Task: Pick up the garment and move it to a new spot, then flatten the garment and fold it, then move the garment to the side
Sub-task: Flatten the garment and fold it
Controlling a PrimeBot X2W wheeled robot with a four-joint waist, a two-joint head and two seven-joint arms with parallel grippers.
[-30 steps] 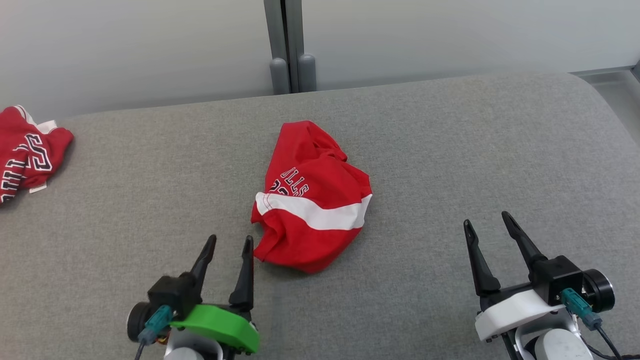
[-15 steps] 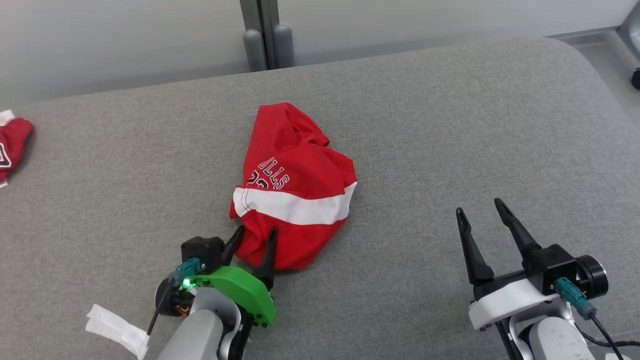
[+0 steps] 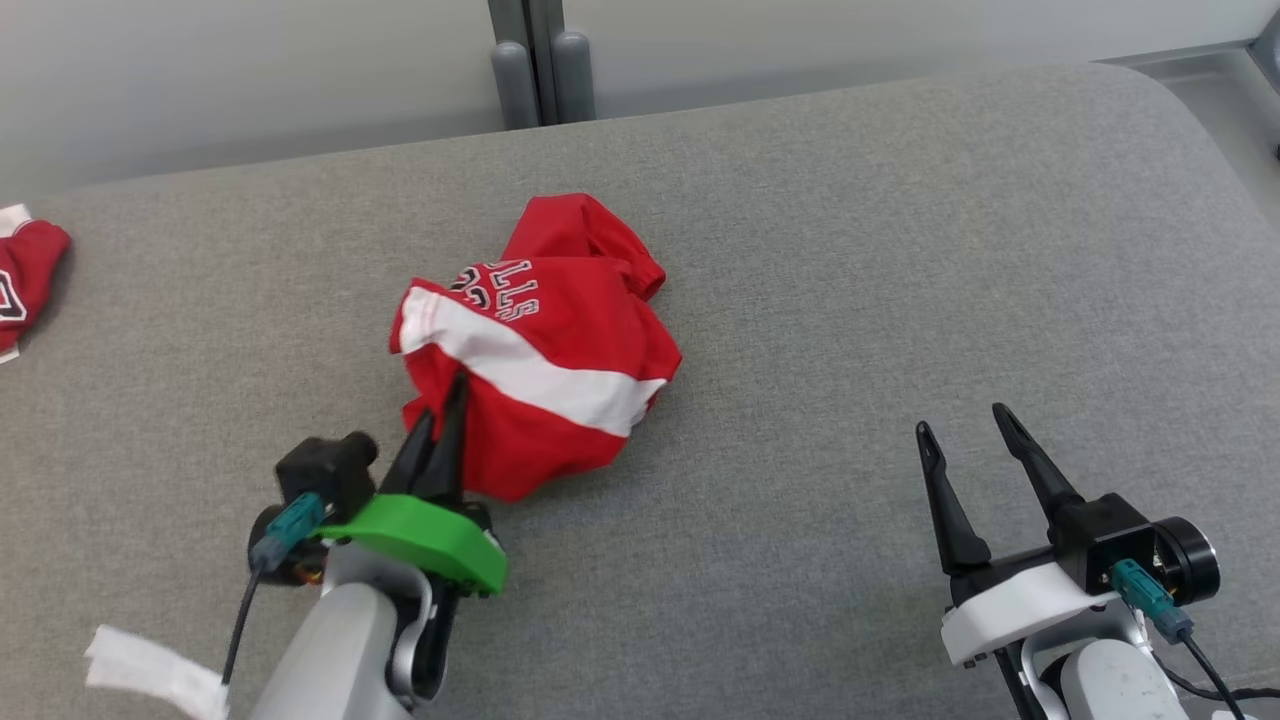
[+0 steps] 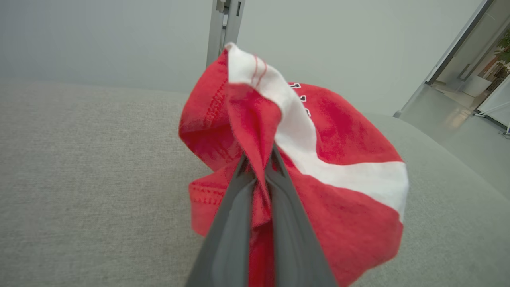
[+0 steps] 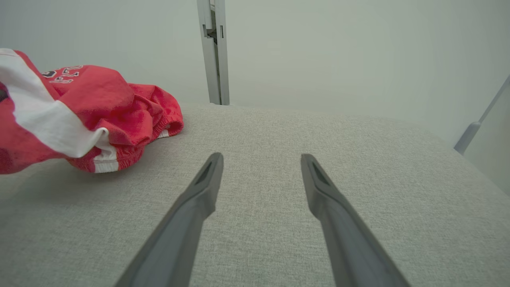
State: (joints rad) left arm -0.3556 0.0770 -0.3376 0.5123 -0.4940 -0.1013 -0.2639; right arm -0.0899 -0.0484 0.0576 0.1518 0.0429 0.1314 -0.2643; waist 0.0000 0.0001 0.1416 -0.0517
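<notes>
1. Garment point(image 3: 540, 370): crumpled heap on bench point(image 3: 900, 250), left of centre, midway between near and far edges; near end raised off the surface.
2. Left gripper point(image 3: 447, 405): clamped on a red fold at the near end. Right gripper point(image 3: 961, 420): spread, empty, toward near-right corner, well apart.
3. Step judged: lift and carry. Best raised until the trailing far end clears; thin pinch, so steady pace.
4. Long axis near-to-far, leaning slightly right; lettering toward far edge.

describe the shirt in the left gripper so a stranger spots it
On the grey cushion, look mid-surface at the left gripper. The garment pinched there is a crumpled red heap with a white band; the other red cloth sits far left.
</notes>
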